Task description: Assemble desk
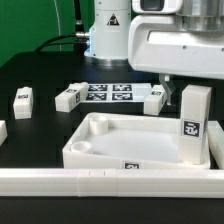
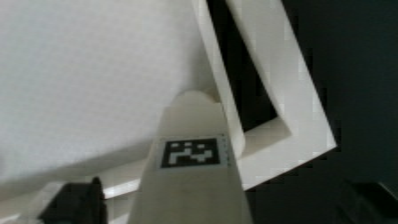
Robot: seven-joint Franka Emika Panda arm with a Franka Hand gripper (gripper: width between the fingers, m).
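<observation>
— At the corner of the desk top (image 1: 135, 138) on the exterior view's right: one leg (image 1: 195, 120) standing upright in the socket. Fully seated?

— Cannot tell from here. Looks straight, tag facing forward. Worth checking at the foot before moving off.

— And the gripper (image 2: 217, 203)?

— Spread wide on either side of the leg, dark fingers (image 2: 75, 200) clear of its faces. Holding nothing.

— Best way out, then?

— Rise straight up along the leg. No sideways drift, no twist. Risk otherwise: brushing a post perhaps only lightly seated, then tipping or loosening it.

— How high before swinging away?

— Above the top of the leg, with room to spare, and only then across.

— Next after that?

— Probably one of the loose legs (image 1: 67, 98) lying on the worktop (image 1: 40, 75) beside the marker board (image 1: 108, 95), apart from the desk top. Grip across the flat sides and near the middle, for a level carry.

— Anything in the way?

— Only the long rail (image 1: 110, 182) along the front edge. Low, but best avoided on the way down to the other sockets.
</observation>
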